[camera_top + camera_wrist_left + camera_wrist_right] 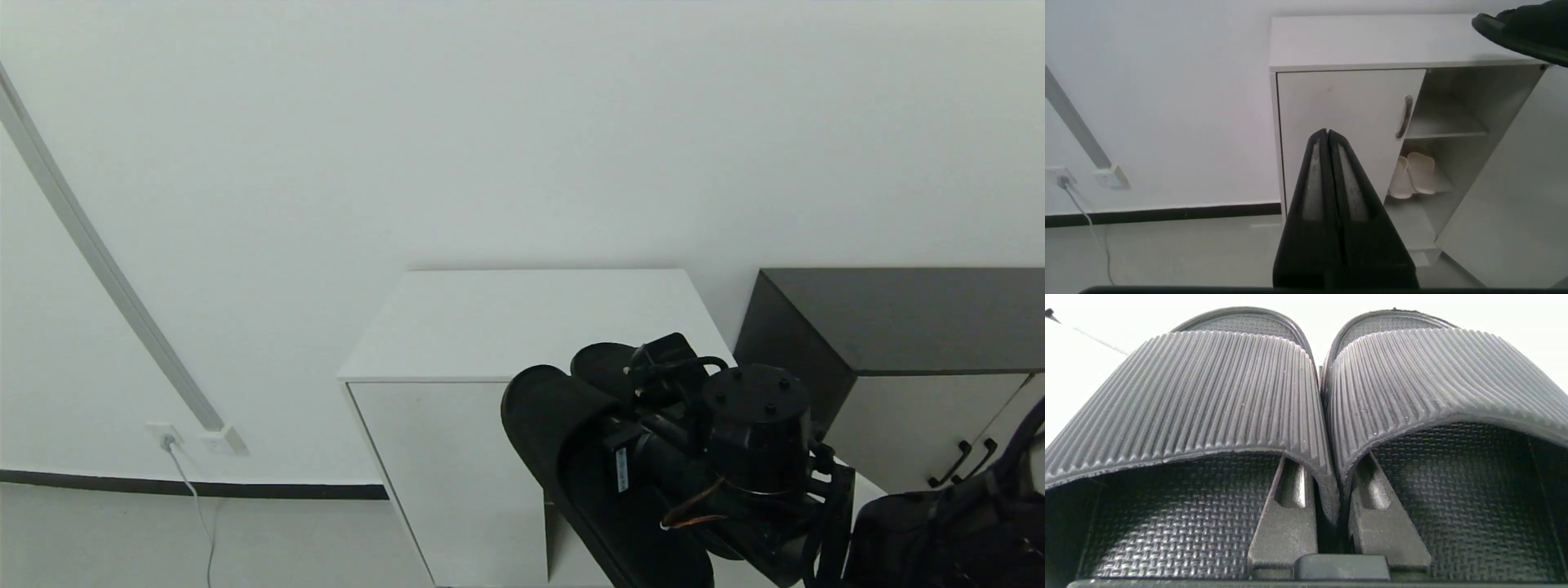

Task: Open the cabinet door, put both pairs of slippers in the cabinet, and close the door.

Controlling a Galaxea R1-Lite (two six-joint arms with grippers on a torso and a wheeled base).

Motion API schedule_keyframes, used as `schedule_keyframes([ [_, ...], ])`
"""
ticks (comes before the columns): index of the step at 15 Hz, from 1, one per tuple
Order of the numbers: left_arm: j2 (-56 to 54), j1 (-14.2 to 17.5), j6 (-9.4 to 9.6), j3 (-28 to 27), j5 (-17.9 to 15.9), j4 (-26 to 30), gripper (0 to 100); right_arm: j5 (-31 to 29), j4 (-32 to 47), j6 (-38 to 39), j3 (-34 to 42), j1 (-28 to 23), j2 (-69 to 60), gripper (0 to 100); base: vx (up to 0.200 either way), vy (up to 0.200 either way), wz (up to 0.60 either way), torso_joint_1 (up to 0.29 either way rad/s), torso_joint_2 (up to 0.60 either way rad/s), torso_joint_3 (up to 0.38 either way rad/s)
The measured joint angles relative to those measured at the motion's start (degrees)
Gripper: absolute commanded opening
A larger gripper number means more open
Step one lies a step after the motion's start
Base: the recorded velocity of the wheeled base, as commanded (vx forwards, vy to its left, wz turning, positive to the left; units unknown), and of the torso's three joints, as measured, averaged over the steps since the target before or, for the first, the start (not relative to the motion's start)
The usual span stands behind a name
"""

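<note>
A white wall (522,122) backs the white cabinet (1372,41), its right door (1511,212) open, with pale slippers (1414,173) low inside. The left gripper (1327,140) hangs before the closed left door (1339,98), fingers together and empty. The right gripper (1329,508) clamps the black slippers (1208,392) by their inner straps, near the cabinet top.

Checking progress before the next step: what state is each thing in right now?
Cabinet: one door open, the other shut.
Beige slippers: inside the cabinet.
Black slippers: held in the air, outside the cabinet.
Right gripper: shut on the black slippers.
Left gripper: shut, empty.
Dark cabinet: doors shut.
</note>
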Motion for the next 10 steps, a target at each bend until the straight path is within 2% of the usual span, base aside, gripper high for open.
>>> schedule_keyframes([
  [10, 0.0, 0.01, -0.02, 0.0, 0.0, 0.0, 0, -0.07, 0.0, 0.0, 0.15, -0.17, 0.3, 0, 0.0, 0.0, 0.0, -0.174, 0.41, 0.228],
])
